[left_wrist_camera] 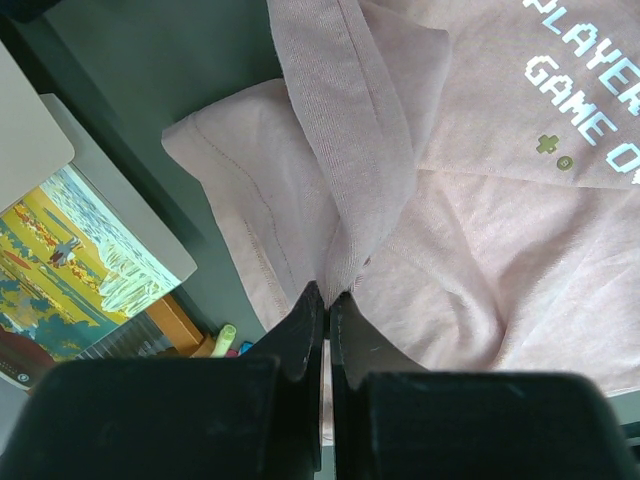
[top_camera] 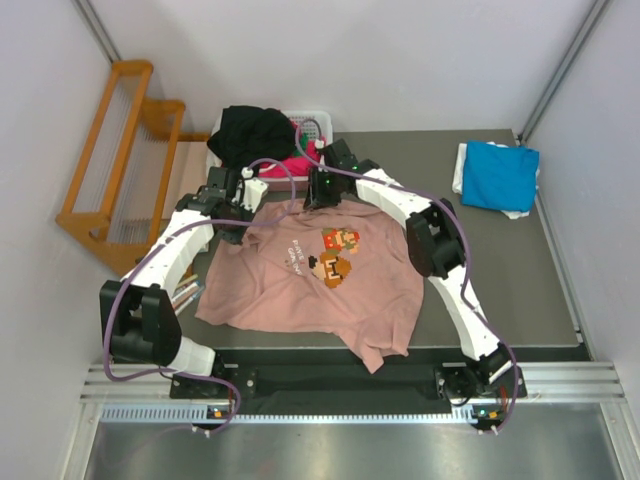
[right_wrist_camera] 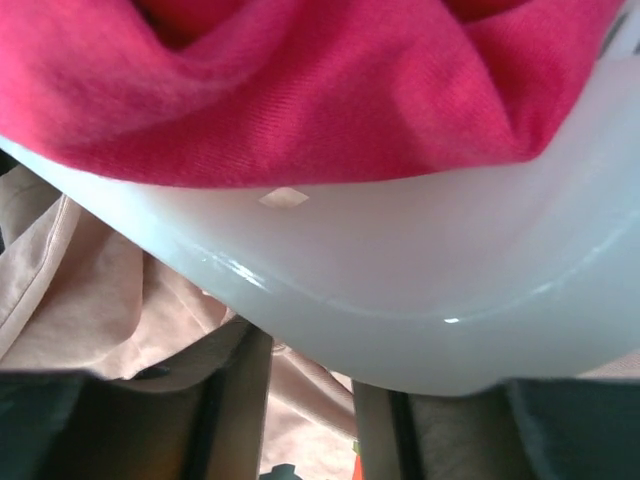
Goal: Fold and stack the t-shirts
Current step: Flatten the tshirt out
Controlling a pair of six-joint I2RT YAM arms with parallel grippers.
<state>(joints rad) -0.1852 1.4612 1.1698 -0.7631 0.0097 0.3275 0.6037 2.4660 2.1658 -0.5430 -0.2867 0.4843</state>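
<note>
A salmon-pink t-shirt (top_camera: 300,285) with a pixel-figure print lies spread on the dark table (top_camera: 500,290). My left gripper (top_camera: 240,208) is at a corner of its hem; in the left wrist view it (left_wrist_camera: 327,296) is shut on a pinched-up fold of the pink cloth (left_wrist_camera: 350,150). My right gripper (top_camera: 318,193) is at the shirt's side edge, tight against the white basket (right_wrist_camera: 400,290). Its jaws (right_wrist_camera: 312,365) stand apart, with a ridge of pink cloth (right_wrist_camera: 300,400) between them. A folded blue t-shirt (top_camera: 500,175) lies at the back right. A black t-shirt (top_camera: 255,130) and a magenta one (right_wrist_camera: 300,90) sit in the basket.
The white basket (top_camera: 318,115) stands at the table's back edge, just beyond both grippers. A wooden rack (top_camera: 120,150) stands off the table to the left. A colourful printed box (left_wrist_camera: 70,260) and some markers (left_wrist_camera: 225,340) lie beside the table's left edge.
</note>
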